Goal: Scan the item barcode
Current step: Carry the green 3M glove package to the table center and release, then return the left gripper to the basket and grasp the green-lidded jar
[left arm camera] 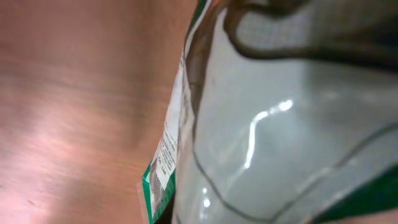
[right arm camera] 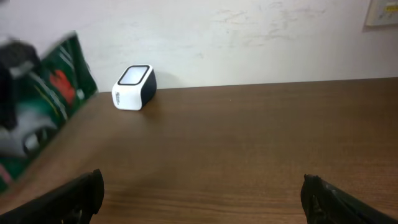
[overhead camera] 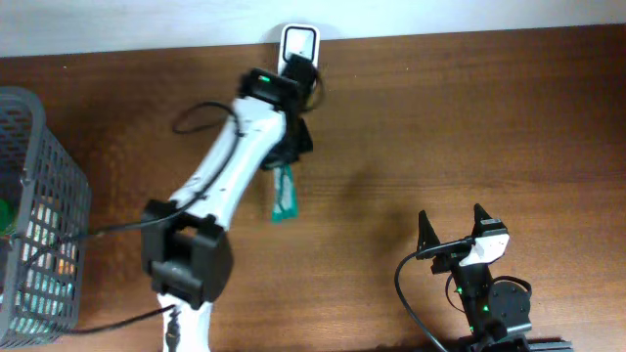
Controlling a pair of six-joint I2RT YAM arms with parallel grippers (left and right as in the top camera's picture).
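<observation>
Green-and-silver packet [left arm camera: 261,137] hangs pinched in the left tool [overhead camera: 290,156] above the worktop [overhead camera: 440,117], near the white scanner [overhead camera: 298,44] — pickup done, scan itself apparently left — while the right tool [overhead camera: 451,217] rests spread.

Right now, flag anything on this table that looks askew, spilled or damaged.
Nothing looks spilled or visibly damaged. The green packet is tilted, but only because the left gripper holds it up near the scanner, which fits the scanning job. The right gripper sits open and empty.
</observation>
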